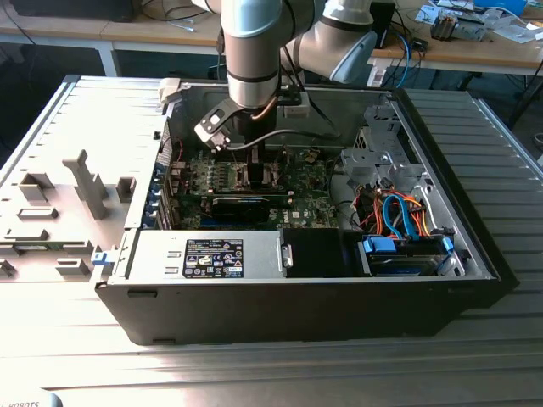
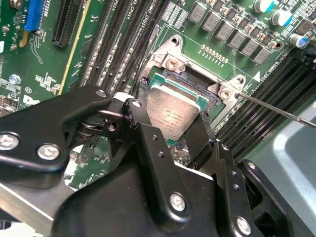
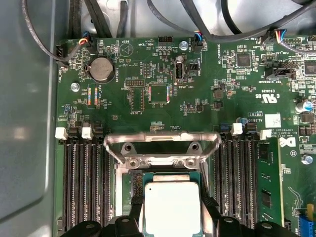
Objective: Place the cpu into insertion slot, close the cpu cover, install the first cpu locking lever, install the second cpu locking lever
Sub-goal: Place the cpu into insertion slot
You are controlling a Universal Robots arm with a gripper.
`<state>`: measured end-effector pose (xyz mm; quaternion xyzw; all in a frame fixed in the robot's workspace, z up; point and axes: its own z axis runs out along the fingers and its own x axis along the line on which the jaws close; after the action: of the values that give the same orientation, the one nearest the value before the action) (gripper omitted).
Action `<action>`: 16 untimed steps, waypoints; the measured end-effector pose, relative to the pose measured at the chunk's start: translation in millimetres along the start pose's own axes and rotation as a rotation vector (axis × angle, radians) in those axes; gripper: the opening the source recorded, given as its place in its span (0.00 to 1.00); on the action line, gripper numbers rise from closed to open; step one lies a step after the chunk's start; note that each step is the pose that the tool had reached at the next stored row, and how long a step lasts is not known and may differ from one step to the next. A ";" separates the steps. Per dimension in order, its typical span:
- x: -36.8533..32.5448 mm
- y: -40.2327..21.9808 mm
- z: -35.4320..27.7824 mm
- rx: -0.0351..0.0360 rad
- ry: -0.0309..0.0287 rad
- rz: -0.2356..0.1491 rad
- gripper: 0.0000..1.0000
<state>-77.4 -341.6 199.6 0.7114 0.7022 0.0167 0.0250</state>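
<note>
Second wrist view: gripper [image 2: 174,102] clenched on the cpu [image 2: 173,114] by two opposite edges, over the insertion slot [image 2: 192,80]; seating unclear. Likely light, stiff, fragile chip; edge hold only. Exterior view: arm [image 1: 253,51] at upper centre of frame.

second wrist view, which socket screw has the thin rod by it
The screw nearer the grey panel; the rod starts beside it, the other screw doesn't.

bright even light, glare on the cpu [image 3: 172,207], shadow inside the computer case [image 1: 297,307].
</note>
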 end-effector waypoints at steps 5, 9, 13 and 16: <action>5.7 -0.2 0.4 0.0001 -0.0017 0.000 0.54; 7.1 -0.7 0.5 -0.0003 -0.0016 0.000 0.54; 7.1 -2.0 1.0 -0.0001 -0.0018 0.000 0.54; 7.4 -1.9 1.7 0.0000 -0.0020 0.000 0.54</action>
<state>-79.1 -334.2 197.7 0.7115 0.7021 0.0160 0.0256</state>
